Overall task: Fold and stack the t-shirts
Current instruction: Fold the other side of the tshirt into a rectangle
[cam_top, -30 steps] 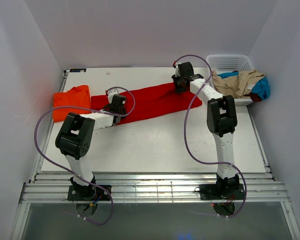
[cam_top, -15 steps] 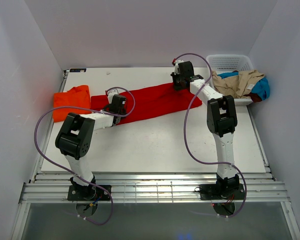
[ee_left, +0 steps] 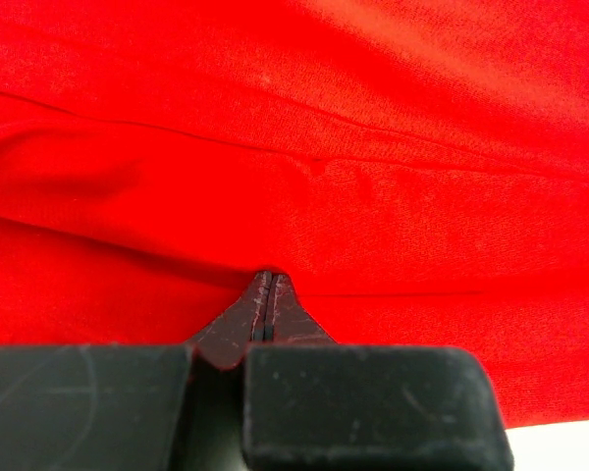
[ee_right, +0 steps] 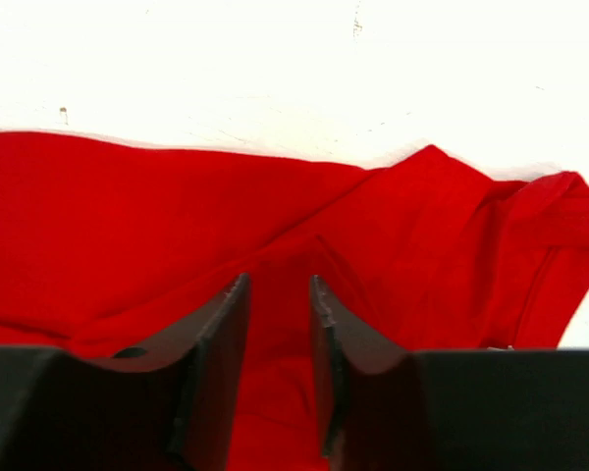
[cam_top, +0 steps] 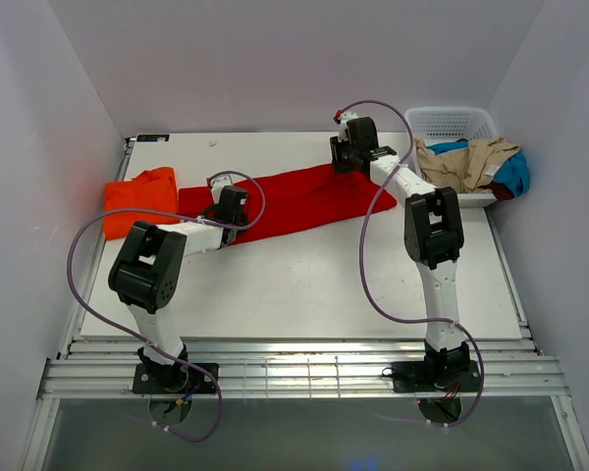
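From above, the red t-shirt [cam_top: 294, 201] lies as a long band across the middle of the bench [cam_top: 304, 285], not yet folded down to size. One orange t-shirt [cam_top: 137, 196] sits folded at the left edge of the frame, so I judge one piece done. The basket [cam_top: 452, 120] at upper right holds a heap of clothes [cam_top: 471, 162], beige and blue, waiting for me. My left gripper [cam_top: 232, 208] is at the band's near-left end and my right gripper [cam_top: 342, 162] at its far-right end. In my left wrist view the left gripper is clenched, its tips tucked into a crease of the red cloth, apparently pinching it. In my right wrist view the right gripper is released, with red cloth showing in the gap between its parted jaws.
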